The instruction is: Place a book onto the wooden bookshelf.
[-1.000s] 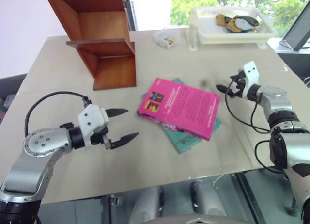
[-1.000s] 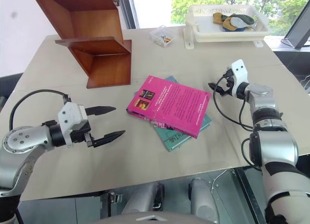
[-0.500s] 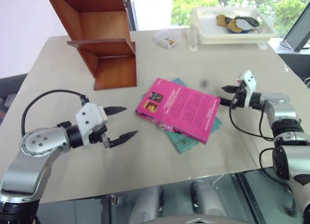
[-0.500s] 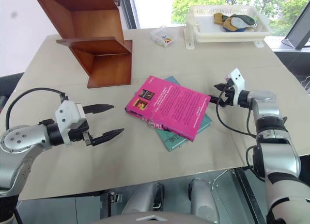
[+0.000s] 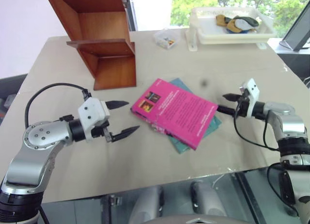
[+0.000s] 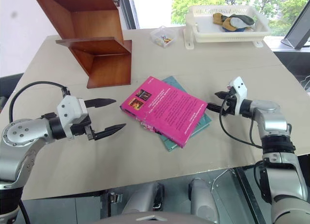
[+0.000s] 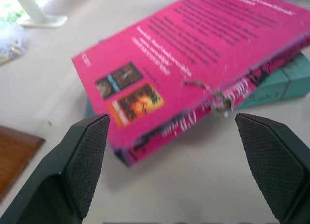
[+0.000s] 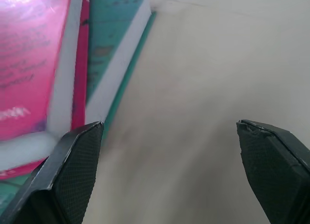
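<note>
Now we see our left pincer (image 5: 122,118) spread wide and empty, pointing at the pink book (image 5: 174,112), just short of its corner. Our right pincer (image 6: 213,101) gapes too, beside the book's far edge. That book lies atop a teal book (image 6: 193,126) on the surface (image 5: 203,64); the wooden bookshelf (image 5: 104,40) stands well apart.

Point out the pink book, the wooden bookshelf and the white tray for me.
pink book (image 5: 177,111): left eye view, middle of its cover.
wooden bookshelf (image 5: 115,72): left eye view, lower front panel.
white tray (image 6: 225,36): right eye view, near front wall.
</note>
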Available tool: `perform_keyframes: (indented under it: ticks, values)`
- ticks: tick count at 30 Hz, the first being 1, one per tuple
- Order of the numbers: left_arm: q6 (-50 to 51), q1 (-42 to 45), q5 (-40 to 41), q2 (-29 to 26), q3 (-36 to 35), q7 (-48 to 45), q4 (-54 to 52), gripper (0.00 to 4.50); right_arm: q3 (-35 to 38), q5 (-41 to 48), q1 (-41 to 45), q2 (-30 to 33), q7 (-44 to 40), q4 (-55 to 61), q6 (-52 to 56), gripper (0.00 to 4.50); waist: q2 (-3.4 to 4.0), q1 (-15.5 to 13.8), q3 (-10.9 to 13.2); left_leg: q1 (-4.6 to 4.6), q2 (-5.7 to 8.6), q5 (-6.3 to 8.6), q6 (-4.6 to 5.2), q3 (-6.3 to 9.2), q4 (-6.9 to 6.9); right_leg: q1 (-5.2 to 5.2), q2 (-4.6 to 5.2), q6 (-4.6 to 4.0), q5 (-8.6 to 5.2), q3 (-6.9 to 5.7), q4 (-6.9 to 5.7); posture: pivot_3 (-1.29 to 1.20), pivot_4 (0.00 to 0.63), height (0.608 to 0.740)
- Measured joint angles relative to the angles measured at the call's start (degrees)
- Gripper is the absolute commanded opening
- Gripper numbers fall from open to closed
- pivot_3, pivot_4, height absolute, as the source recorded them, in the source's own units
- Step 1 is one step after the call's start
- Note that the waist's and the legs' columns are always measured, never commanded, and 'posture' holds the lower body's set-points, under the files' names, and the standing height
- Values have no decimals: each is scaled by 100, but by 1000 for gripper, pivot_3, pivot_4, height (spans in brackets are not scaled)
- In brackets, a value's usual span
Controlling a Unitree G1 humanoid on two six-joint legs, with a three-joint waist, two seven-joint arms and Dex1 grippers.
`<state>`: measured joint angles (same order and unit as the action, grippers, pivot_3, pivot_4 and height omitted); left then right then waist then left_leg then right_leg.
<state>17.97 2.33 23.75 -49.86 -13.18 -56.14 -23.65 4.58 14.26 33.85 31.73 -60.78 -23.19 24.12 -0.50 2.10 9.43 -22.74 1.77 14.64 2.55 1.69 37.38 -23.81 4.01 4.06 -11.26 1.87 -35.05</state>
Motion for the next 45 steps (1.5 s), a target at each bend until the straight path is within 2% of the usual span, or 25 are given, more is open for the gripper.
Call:
perform_keyframes:
  ticks: [8,16,19,24,30,37,40,45]
  values:
    - [-49,1,-11,0,14,-23,47,4452,-40,279,-474,-184,310,857,547,4500,-1,-30,-1,-2,2,10,18,2,1,1,1,0,0,-4,0,0,150,740]
    - [-322,-31,-273,-1,38,-30,82,4452,-52,333,-475,-180,543,948,601,4500,-1,-32,-1,-1,2,9,16,3,4,1,-3,0,0,-6,-2,0,150,740]
    - [-744,-41,-577,73,154,31,199,4452,-30,345,-463,-2,529,851,480,4500,-1,-52,-1,-1,5,9,16,2,4,2,-1,0,0,-6,0,0,150,740]
    - [-1536,-169,-980,158,213,127,344,4452,390,605,-603,689,269,878,476,4500,-2,-152,-1,-4,3,10,17,3,3,3,0,0,0,-9,8,0,150,740]
    - [-3103,-371,-2045,274,277,562,747,4452,1134,1330,-1408,1321,-20,1314,1168,4500,1,-169,-2,-3,0,13,23,0,3,7,14,0,0,-3,10,0,150,740]
    - [-5430,-487,-4520,212,897,1914,1779,4452,1808,2022,-1895,1518,141,2084,1889,4500,5,-154,-7,7,-10,13,23,-4,3,10,19,-8,6,3,8,0,150,740]
    - [-5990,-368,-5423,218,960,2758,2000,4452,2032,2470,-2185,1561,31,2414,2219,4500,10,-188,-14,4,-8,14,24,-3,3,10,26,-8,7,3,10,0,150,740]
    - [-6063,-125,-6423,673,1166,3958,2253,4452,2400,3250,-2739,1700,-393,2793,2697,4500,13,-295,-20,0,-5,15,27,-3,6,11,30,-6,8,-1,10,0,150,740]
